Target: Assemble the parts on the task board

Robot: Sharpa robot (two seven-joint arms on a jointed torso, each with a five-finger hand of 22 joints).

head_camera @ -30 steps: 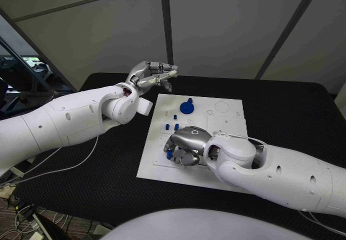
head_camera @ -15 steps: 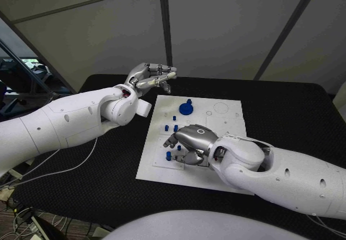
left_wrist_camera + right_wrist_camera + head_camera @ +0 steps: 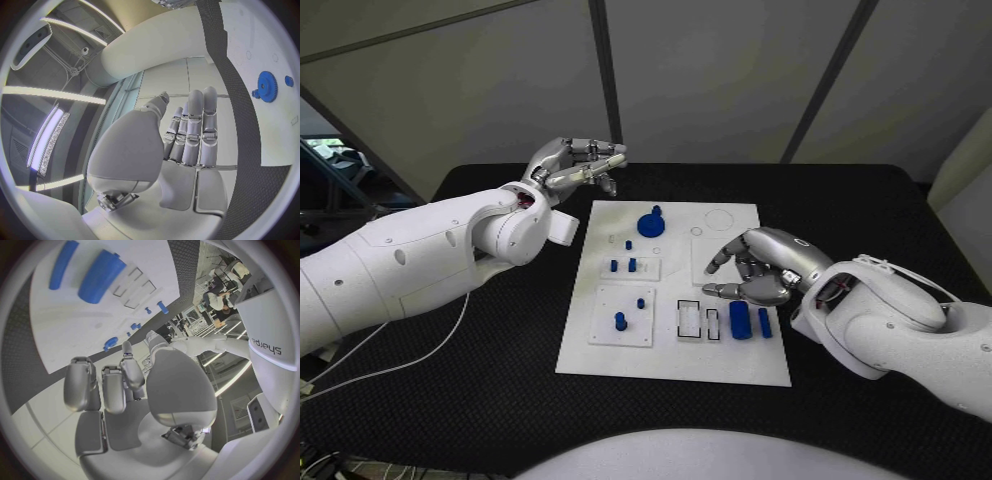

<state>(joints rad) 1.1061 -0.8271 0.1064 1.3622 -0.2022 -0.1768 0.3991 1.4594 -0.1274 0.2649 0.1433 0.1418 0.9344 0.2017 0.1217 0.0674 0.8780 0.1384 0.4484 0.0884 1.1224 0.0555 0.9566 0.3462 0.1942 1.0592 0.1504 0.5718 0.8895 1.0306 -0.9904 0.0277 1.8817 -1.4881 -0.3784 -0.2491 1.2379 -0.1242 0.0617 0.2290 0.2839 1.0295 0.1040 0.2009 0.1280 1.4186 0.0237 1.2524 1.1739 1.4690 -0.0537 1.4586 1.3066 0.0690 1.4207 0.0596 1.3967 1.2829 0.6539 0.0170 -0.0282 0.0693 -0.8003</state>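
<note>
- black worktop (image 3: 473,340) under grey wall panels carries the white task board (image 3: 668,355) at its middle, between the two arms.
- on the board: a blue gear (image 3: 651,223) stands near the far edge, small blue pegs (image 3: 630,265) stand in the left-hand blocks, and a thick blue block (image 3: 738,320) with a thin blue bar (image 3: 763,321) just beside it lies loose near the right edge; two outlined slots next to them look unfilled.
- right hand (image 3: 759,268) hangs over the board's right side, just beyond the block and bar, fingers curled inward with nothing between them that i can see; the right wrist view agrees, the fingers (image 3: 106,387) bent over a bare palm.
- left hand (image 3: 574,162) is raised off the far left corner of the board, clear of every part; its fingers (image 3: 194,130) lie straight and close together, holding nothing.
- step in hand, as i judge it: between placements, with the block and bar still loose and no part carried.
- next move calls for picking a loose part and lining it up squarely over an open slot, most likely with the right hand, which is nearest.
- hard to tell: whether the pegs are pressed home.
- far right of the board is partly covered by the right hand.
</note>
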